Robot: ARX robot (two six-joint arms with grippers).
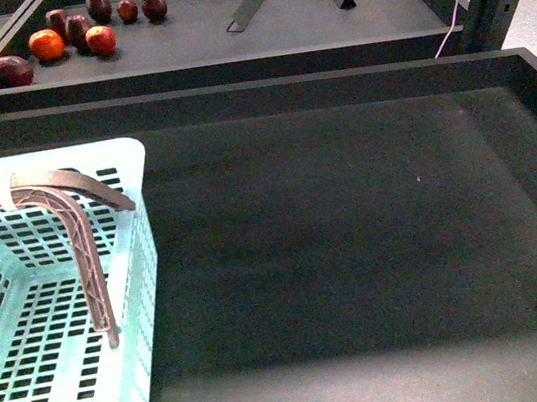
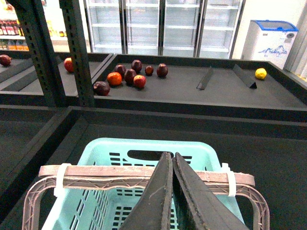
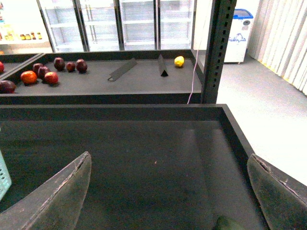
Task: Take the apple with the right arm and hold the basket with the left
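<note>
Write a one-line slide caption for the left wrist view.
Left gripper shut above the basket handle, with scattered fruit on the far shelf.

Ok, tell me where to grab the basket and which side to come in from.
Take the basket by its handle, on the straight top bar between the two white ties, coming down from above with the end effector's jaws across the bar. The handle stands up over the open top, and that bar looks narrow enough to close on; the walls are broad and slotted.
</note>
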